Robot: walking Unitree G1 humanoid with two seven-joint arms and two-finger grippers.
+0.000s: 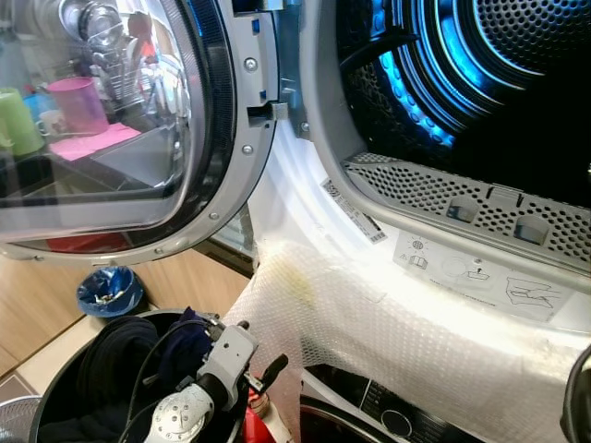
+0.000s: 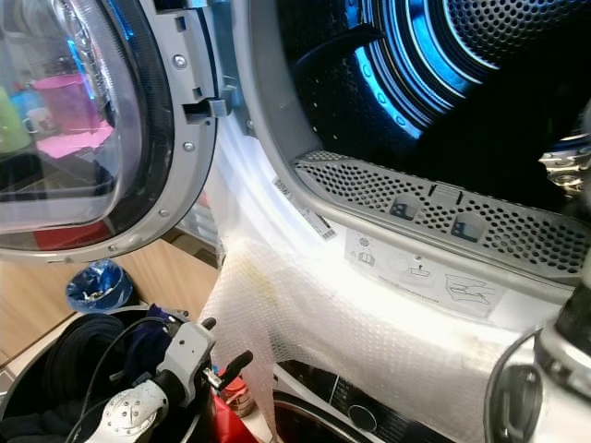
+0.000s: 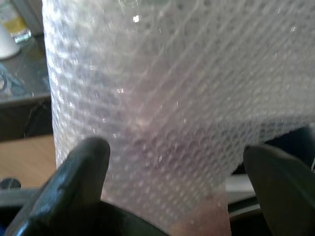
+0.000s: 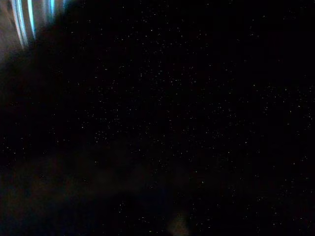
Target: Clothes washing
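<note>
Left tool (image 1: 254,369) sat low in the left eye view, fingers spread wide and holding nothing, just beside the hanging edge of a bubble-wrap sheet (image 1: 388,323). Below it stood a round black basket (image 1: 55,388) with dark clothes (image 1: 120,355) inside — on the tiled floor, near a small blue-lined bin (image 1: 109,291). Glass door (image 1: 111,120) of the machine stood swung open at left; the lit perforated drum (image 1: 462,65) gaped above the sheet.

Right eye view: part of the right arm (image 2: 563,369) rose at the drum's mouth.

Left wrist view: two black fingers (image 3: 81,177) well apart, bubble wrap close before them.

Right wrist view: near-black, blue streaks in one corner — right tool's state could not be told.
</note>
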